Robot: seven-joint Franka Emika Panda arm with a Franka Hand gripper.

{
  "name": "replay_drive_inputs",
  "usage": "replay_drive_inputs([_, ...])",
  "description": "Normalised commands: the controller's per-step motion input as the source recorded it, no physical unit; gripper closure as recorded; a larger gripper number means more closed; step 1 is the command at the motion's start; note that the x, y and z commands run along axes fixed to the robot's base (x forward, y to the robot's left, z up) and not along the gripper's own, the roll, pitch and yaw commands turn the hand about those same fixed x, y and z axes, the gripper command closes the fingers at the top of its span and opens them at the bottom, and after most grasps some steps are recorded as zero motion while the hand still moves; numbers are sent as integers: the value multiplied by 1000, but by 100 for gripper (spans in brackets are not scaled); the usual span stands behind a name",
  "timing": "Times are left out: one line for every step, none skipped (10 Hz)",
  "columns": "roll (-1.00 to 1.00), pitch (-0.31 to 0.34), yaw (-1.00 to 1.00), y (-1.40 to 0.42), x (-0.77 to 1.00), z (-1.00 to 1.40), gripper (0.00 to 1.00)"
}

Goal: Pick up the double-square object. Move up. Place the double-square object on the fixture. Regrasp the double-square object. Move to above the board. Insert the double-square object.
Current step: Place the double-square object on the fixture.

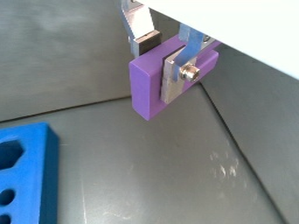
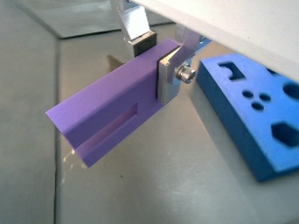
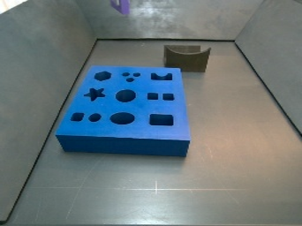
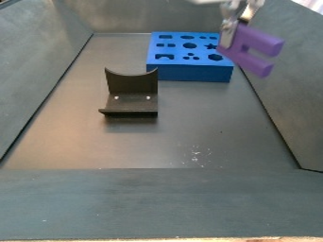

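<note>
My gripper [image 1: 162,57] is shut on the double-square object [image 1: 149,86], a light-purple flat block, and holds it high in the air by one end. Both wrist views show it, the block [image 2: 105,112] hanging out from the jaws [image 2: 156,57]. In a side view the block [image 4: 255,47] hangs under the gripper [image 4: 237,17], off to the side of the blue board [image 4: 190,55]. In a side view only a bit of purple [image 3: 118,5] shows at the frame's edge. The dark fixture [image 3: 185,56] stands empty on the floor beyond the board [image 3: 127,110]; it also shows in a side view [image 4: 128,93].
Grey walls ring the floor [image 3: 236,177]. The board's corner shows below the block in both wrist views [image 1: 26,175] [image 2: 251,105].
</note>
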Motion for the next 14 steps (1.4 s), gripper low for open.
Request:
replay_drive_inputs([-45,-36,-1000,74,1000,-225,100])
replay_drive_inputs([-53,-32,-1000,70,1000,-214,100])
replay_drive_inputs([-65,-40,-1000,65,1000,-205,100])
replay_drive_inputs([-87,-50,-981,62,1000,-194,100])
replay_drive_inputs([-93,-32,-660,59,1000,-178,100])
replay_drive_inputs([-93,-27,-510,57,1000,-170,100])
replay_drive_inputs([-94,-25,-335,53,1000,-159,100])
replay_drive_inputs([-96,-21,-187,51,1000,-148,100])
replay_drive_inputs([-98,-14,-101,49,1000,-136,100])
replay_drive_inputs([-99,-11,-82,48,1000,-128,100])
replay_drive_inputs([-101,-1,-60,46,1000,-112,100])
replay_drive_inputs([-103,11,-51,44,1000,-103,100])
replay_drive_inputs([-1000,41,-72,-747,1000,542,100])
replay_drive_inputs([-1000,46,-72,-780,1000,582,100])
